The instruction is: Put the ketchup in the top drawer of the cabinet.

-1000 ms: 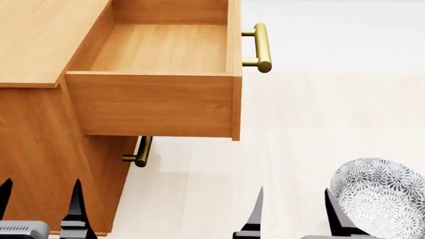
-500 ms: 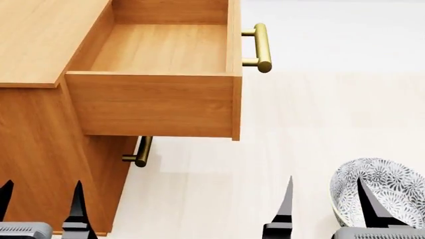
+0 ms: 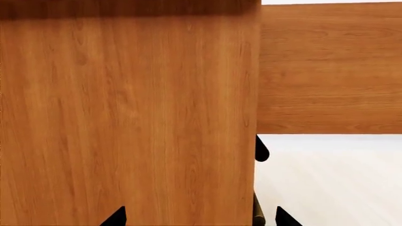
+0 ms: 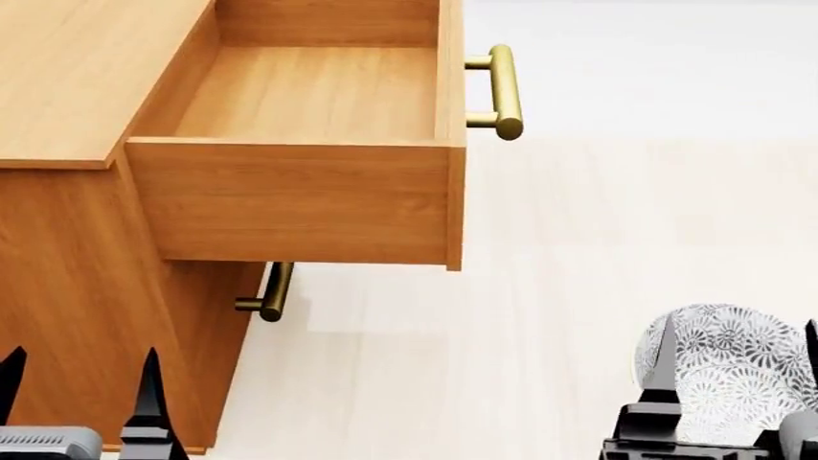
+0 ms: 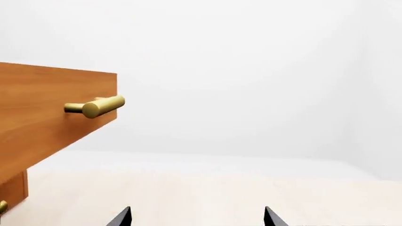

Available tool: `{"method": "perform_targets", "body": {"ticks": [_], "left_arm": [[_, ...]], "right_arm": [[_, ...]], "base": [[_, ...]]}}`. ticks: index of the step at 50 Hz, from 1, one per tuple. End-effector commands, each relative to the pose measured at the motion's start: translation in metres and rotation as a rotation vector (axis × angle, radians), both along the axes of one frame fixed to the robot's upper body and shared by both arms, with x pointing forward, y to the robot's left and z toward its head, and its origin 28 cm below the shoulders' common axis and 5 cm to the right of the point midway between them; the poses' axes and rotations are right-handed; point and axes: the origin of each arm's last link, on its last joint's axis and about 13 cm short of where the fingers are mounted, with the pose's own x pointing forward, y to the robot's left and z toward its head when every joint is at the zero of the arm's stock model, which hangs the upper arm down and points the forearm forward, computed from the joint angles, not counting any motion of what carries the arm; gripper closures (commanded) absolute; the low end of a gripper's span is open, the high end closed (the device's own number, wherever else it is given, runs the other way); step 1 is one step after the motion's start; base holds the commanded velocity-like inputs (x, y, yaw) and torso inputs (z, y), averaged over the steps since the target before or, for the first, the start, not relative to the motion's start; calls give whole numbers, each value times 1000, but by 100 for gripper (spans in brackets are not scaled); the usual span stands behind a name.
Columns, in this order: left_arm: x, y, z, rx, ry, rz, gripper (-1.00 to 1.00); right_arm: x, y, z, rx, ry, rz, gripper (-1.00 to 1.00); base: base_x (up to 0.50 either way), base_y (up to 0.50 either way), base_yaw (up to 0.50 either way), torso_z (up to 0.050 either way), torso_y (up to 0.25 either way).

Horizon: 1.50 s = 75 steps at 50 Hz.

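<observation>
I can't find the ketchup in any of my three views, so I can't say where it sits. The top drawer is pulled well out of the cabinet, and from the head camera I look straight down into its bare wooden bottom; its brass bar handle sticks out from the front panel toward the pale floor. Under the drawer, the lower drawer's brass handle shows against the cabinet front.

My left gripper hangs at the lower edge of the head view, in front of the cabinet's side, its two dark fingertips parted with nothing between them. The left wrist camera is filled by the cabinet's wood grain, with the drawer's side projecting beyond it, and the same spread tips at the frame's edge.

My right gripper sits low at the right, jaws wide, in front of the grey-white patterned bowl as the head camera shows it; the bowl is not between the fingers. The right wrist camera looks out level at the drawer front and its handle, with the fingertips held apart and empty
</observation>
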Motion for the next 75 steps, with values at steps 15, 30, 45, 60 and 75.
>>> {"method": "perform_targets", "body": {"ticks": [15,30,45,60,75], "left_arm": [[1,-1,-2,-1,7,4,-100],[0,-4,-1,0,7,3,-100],[1,-7,-2,3,11,-1,-100],[1,-5,-4,0,13,2,-100],[4,-4,-5,-3,17,2,-100]], "right_arm": [[8,-50,13,-1,11,-29,-100],[3,-78,15,-21,46,59,-100],[-45,-76,8,-3,52,149,-100],[-83,-69,2,7,6,85,-100],[-112,-72,-17,41,4,12,-100]], "base": [[0,0,0,0,0],[0,0,0,0,0],[0,0,0,0,0],[0,0,0,0,0],[0,0,0,0,0]]}}
